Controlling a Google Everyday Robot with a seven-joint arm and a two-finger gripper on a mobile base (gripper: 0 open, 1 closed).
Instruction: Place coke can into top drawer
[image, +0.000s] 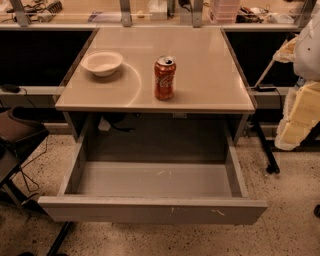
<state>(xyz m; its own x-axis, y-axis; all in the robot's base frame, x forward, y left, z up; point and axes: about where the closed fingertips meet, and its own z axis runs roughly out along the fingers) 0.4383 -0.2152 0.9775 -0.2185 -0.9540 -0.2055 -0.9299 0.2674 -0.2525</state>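
Note:
The coke can (165, 78), red with white script and a silver top, stands upright on the tabletop (200, 65), near the front edge and about midway across. The top drawer (155, 210) is pulled wide open below the table; its grey inside holds nothing and its front panel has small white scuffs. My gripper (300, 117), cream-coloured, hangs at the right edge of the view, off the table's right side, well apart from the can and above tabletop level. It holds nothing that I can see.
A white bowl (102, 63) sits on the tabletop left of the can. A dark chair (17, 132) stands left of the drawer. A black stand leg (265, 145) runs along the floor to the right. A cluttered shelf (150, 12) lies behind the table.

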